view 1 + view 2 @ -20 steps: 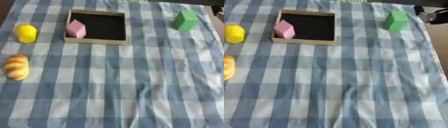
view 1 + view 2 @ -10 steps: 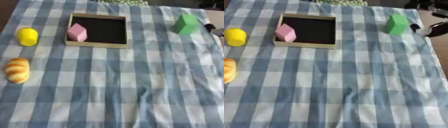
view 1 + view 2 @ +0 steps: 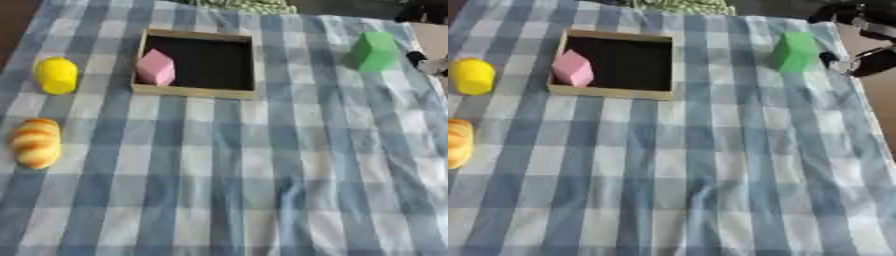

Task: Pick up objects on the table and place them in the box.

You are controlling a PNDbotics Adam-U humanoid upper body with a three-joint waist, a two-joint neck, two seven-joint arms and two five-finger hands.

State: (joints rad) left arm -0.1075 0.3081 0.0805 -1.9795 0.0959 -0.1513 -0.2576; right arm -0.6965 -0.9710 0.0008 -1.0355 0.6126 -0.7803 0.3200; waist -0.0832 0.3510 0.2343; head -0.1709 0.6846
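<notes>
A wooden box (image 3: 192,92) with a black floor lies at the back of the checked cloth, and a pink block (image 3: 156,67) leans in its left part. To the box's right stands a green block (image 3: 374,51). A yellow rounded object (image 3: 56,75) and a bread roll (image 3: 35,142) lie on the left side. My right hand (image 3: 872,62), black and silver, shows at the upper right edge, just right of the green block and apart from it. The view's edge cuts off much of it. My left hand is out of sight.
A blue and white checked cloth (image 3: 262,190) covers the table, with some wrinkles in the near middle. Its right edge runs close by the green block. Something green and patterned (image 3: 245,5) lies beyond the far edge.
The whole picture has shifted down as the camera tilted. My right hand has come in from the upper right and now sits close beside the green block.
</notes>
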